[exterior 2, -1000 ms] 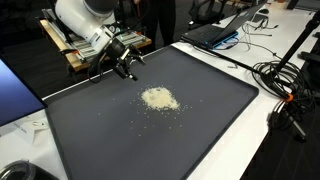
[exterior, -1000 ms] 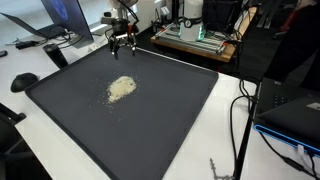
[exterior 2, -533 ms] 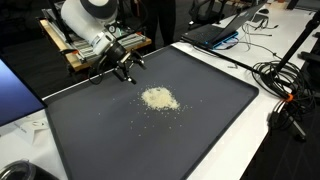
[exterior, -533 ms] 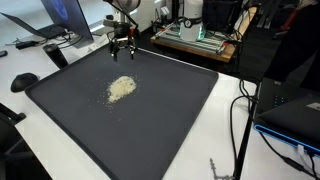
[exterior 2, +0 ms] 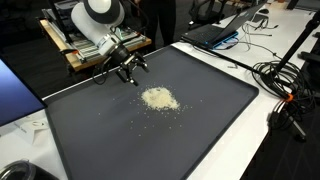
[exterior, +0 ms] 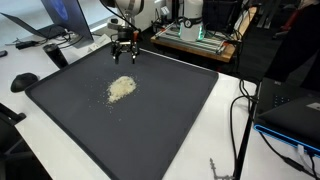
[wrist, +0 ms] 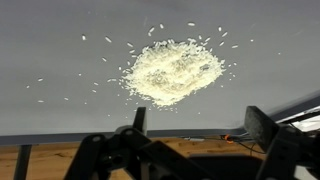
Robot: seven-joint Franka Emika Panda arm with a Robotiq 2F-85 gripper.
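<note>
A small pile of pale grains [exterior: 122,87] lies on a large dark mat [exterior: 160,110]; it also shows in the other exterior view [exterior 2: 158,98] and in the wrist view [wrist: 175,72]. My gripper [exterior: 124,55] hovers above the mat's far edge, a little short of the pile, also seen from the other side [exterior 2: 128,72]. In the wrist view its two fingers [wrist: 198,125] stand wide apart with nothing between them. Loose grains are scattered around the pile.
The mat [exterior 2: 150,120] lies on a white table. A wooden rack [exterior 2: 75,52] stands behind the arm. A laptop [exterior 2: 225,30] and cables [exterior 2: 285,80] lie at one side; a monitor [exterior: 68,22] and a dark mouse-like object [exterior: 24,80] at another.
The gripper has come down a short way toward the mat. The pile has not changed.
</note>
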